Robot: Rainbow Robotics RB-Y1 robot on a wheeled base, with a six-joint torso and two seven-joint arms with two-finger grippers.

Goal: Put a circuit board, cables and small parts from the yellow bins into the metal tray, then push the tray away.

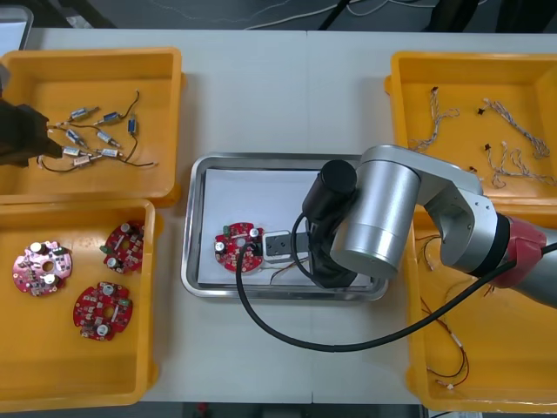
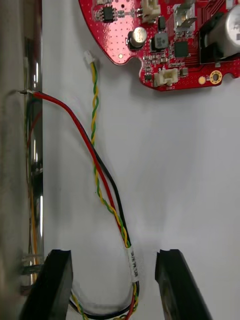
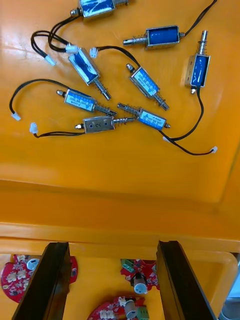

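**Cable laid in tray; small parts outstanding**

The right gripper (image 2: 114, 255) is held low over the metal tray (image 1: 193, 228), its fingers spread wide with nothing gripped. The red and yellow cable (image 2: 95, 150) lies on the tray's white floor and runs between them, with one bare end at the tray's wall. A round red circuit board (image 1: 239, 246) lies toward the tray's left edge, just beside the cable's white connector.

Judged: the cable step is closing.

The left gripper (image 3: 112, 245) is poised at the left edge of the far left yellow bin (image 1: 161, 104), open and empty. The small metal parts (image 3: 145, 82) are scattered near the bin's middle.

Next, one part is to be taken by its body, clear of the tangled black leads. The right arm should first be lifted clear of the tray.
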